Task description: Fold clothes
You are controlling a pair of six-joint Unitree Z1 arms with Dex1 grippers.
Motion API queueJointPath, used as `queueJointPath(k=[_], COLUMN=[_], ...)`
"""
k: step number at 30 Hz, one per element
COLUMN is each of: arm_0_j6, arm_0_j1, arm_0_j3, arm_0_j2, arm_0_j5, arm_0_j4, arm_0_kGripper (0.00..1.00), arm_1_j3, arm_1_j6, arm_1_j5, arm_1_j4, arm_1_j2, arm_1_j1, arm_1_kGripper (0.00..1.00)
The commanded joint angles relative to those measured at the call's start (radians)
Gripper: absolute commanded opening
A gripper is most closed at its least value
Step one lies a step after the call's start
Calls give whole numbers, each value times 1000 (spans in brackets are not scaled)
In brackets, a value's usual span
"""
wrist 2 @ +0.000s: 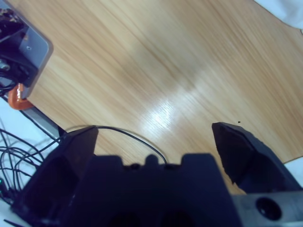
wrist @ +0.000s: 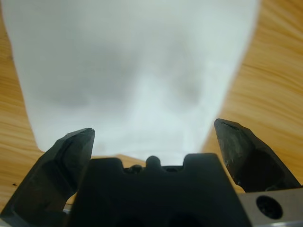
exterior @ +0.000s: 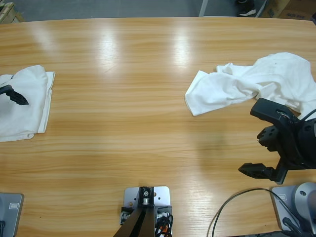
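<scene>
A white shirt (exterior: 24, 101), folded flat, lies at the table's left edge. One black jaw of my left gripper (wrist: 154, 128) pokes in over it in the high view. In the left wrist view that white cloth (wrist: 137, 71) lies just beyond the open jaws, with nothing held. A second white shirt (exterior: 256, 84) lies crumpled at the far right. My right gripper (exterior: 253, 138) hangs open over bare wood just in front of it, nothing between its jaws. In the right wrist view a corner of that shirt (wrist 2: 289, 9) shows at the top right.
The wooden table (exterior: 148, 98) runs between the two shirts. A black cable (exterior: 232, 202) loops over the near right edge, also seen as the cable (wrist 2: 132, 137) in the right wrist view. Boxes (exterior: 291, 9) stand beyond the far right edge.
</scene>
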Motion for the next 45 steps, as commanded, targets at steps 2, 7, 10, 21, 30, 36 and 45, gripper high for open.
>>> queueJointPath(k=[2,7,10,21,30,36,45], arm_0_j6=[67,153,213,305,294,257,485], arm_0_j1=[127,210,262,147,-216,-398,-580], arm_0_j3=[-59,-170,-268,-442,-459,-448,-486], arm_0_j2=[315,402,410,286,-84,-12,65], arm_0_j5=[-5,10,26,132,43,-23,-168], arm_0_j4=[-26,-4,5,179,396,376,263], arm_0_kGripper=[1000,1000,1000,1000,1000,1000,1000], arm_1_j3=[-6,-24,-22,-71,-189,-143,-86], arm_1_j6=[13,13,13,7,64,91,251], arm_1_j5=[15,15,15,5,-129,-185,72], arm_1_j4=[-18,-23,-23,-4,122,155,-129], arm_1_j2=[80,104,113,91,1,-12,215], arm_1_j1=[8,5,4,4,-83,-502,-988], arm_1_kGripper=[1000,1000,1000,1000,987,849,671])
